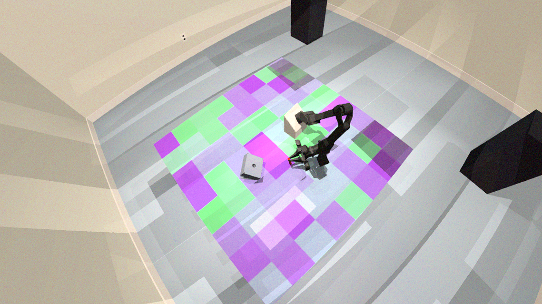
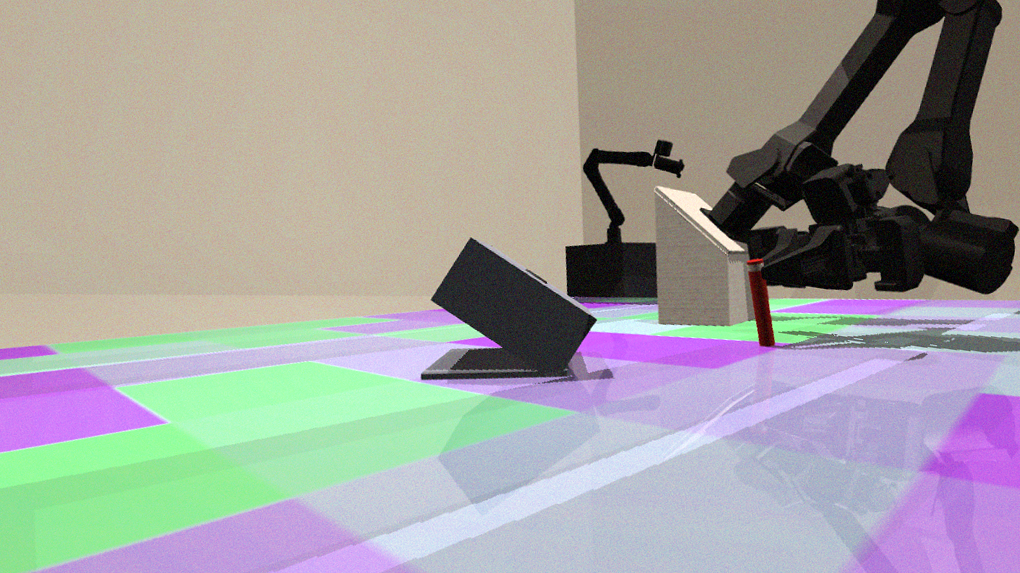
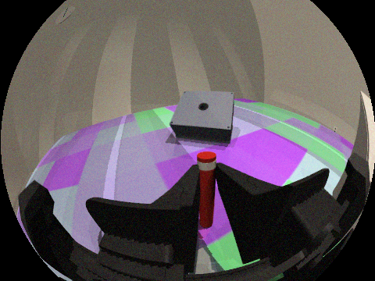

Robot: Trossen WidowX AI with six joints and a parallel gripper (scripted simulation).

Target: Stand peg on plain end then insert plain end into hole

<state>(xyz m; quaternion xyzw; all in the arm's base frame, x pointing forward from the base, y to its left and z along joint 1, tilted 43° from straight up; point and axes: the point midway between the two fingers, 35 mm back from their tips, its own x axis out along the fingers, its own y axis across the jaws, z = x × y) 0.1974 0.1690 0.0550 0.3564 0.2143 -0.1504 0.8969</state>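
Observation:
The red peg has a white band near its upper end. It stands about upright, plain end down. That end is at or very close to the table; contact is hard to tell. My gripper is shut on the peg just below the band, reaching in from the side. The grey sloped panel is in front of the gripper, apart from the peg. Its dark hole is open and empty; the hole's inside is hidden.
A pale wedge-shaped block carries the arm's base and stands to one side of the peg. Black pedestals with other arms stand off the patterned area.

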